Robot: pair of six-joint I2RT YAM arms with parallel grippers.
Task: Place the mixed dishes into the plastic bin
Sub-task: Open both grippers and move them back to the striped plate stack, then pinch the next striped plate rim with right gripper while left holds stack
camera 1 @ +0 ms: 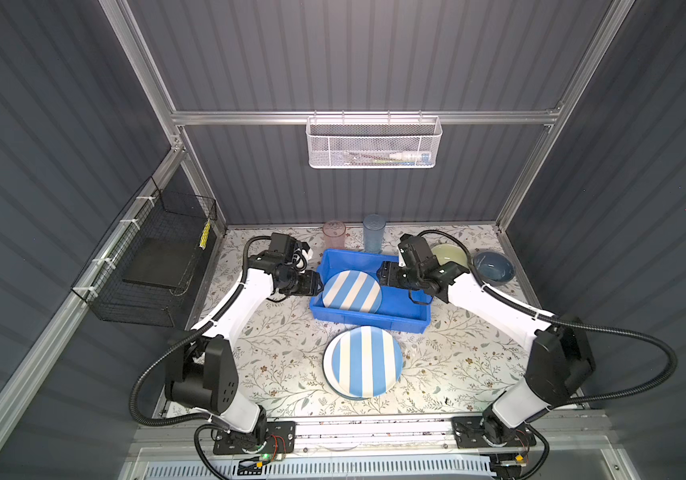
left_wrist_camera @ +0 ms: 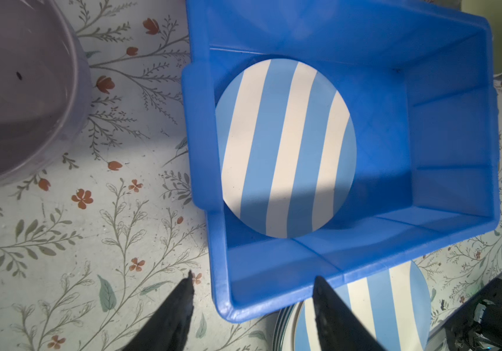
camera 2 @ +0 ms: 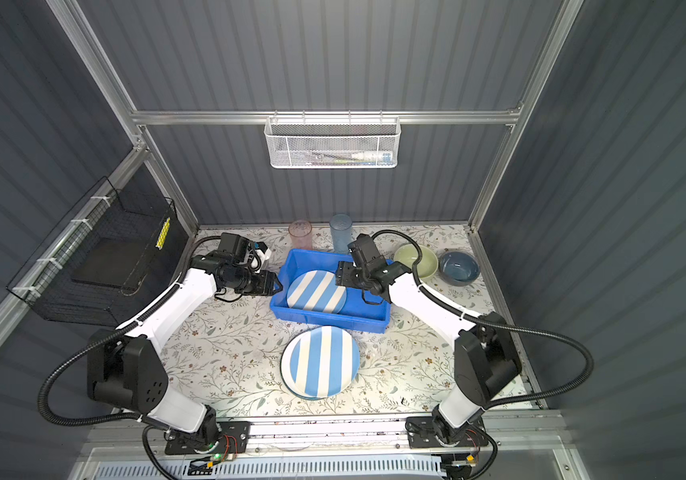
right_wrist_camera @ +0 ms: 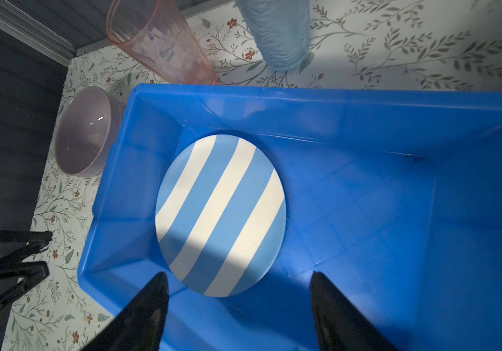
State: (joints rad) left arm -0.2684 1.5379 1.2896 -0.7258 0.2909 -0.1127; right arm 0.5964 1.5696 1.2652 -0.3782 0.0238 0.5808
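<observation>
On the left, the lilac bowl (left_wrist_camera: 15,91) is sitting on the desk (camera 1: 274,353) just beside the plastic bin (camera 1: 368,322), close under the left arm (camera 1: 245,299). A careless swing there is risking a knock to the bowl or a shove to the bin. Inside the bin, the striped plate (camera 1: 351,296) is lying against the left wall. Whether it is flat or leaning cannot be told, and a dish dropped onto it may be sliding or rocking. In front, the stack of plates (camera 1: 364,361) is waiting on the desk, its thin rims looking hard to pinch. Behind the bin, the pink tumbler (camera 1: 334,233) and blue tumbler (camera 1: 374,232) are standing tall, and the right arm (camera 1: 486,303) passing near could be tipping them. The pale-green bowl (camera 1: 451,254) and dark-blue bowl (camera 1: 494,267) are sitting farther right.

The left tool (left_wrist_camera: 254,276) is hanging with jaws spread, gripping nothing, its fingers (left_wrist_camera: 179,310) straddling the bin's near corner; contact cannot be told. The right tool (right_wrist_camera: 239,274) is likewise gaping wide and empty, hovering over the bin above the plate's edge.
</observation>
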